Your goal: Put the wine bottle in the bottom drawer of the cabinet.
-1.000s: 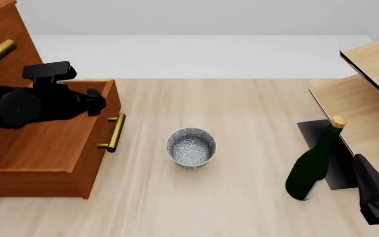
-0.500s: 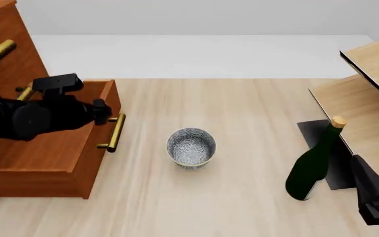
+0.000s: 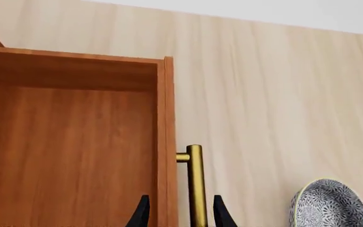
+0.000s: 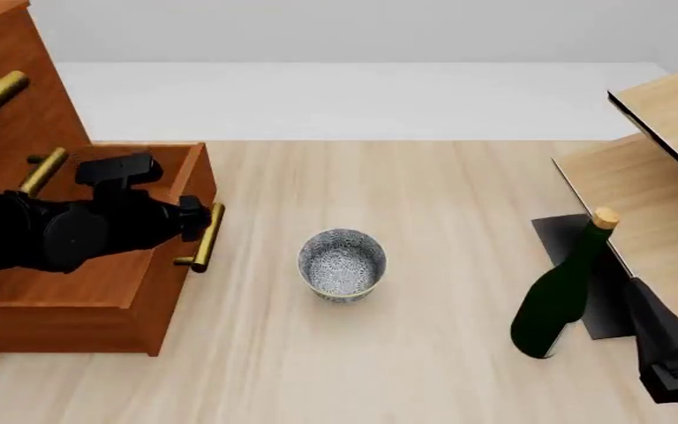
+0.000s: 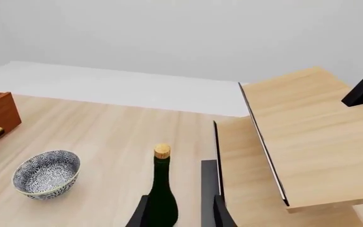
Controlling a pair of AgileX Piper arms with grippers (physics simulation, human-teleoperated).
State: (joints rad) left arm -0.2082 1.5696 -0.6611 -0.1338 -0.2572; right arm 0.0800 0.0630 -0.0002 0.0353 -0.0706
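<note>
Left wrist view: the left claw (image 3: 178,215) is spread, its two dark fingertips (image 3: 140,216) standing either side of the brass bar handle (image 3: 196,184) and the front board of the bottom drawer (image 3: 68,156); no contact with the bar can be made out. The drawer is pulled out and its reddish-brown inside lies just beyond the fingertips on one side. A blue-patterned bowl (image 3: 331,204) sits on the pale wooden table (image 3: 276,104), apart from the handle on the claw's other side.

Front view: the left claw (image 4: 204,219) sits at the drawer's front edge, right at the brass bar handle (image 4: 206,237). The cabinet (image 4: 3,97) rises behind it. The bowl (image 4: 342,264) stands between the drawer and the wine bottle (image 4: 563,287), in the open stretch of table. The bottle is upright, just beside the pale rack (image 4: 651,168), with the right arm's gripper (image 4: 669,349) low and close on its far side from the bowl.

Right wrist view: the right claw (image 5: 178,213) is spread, its fingertips flanking the wine bottle (image 5: 161,198) near its shoulder without clearly touching. The rack (image 5: 301,137) is close on one side, the bowl (image 5: 47,173) farther off on the other.
</note>
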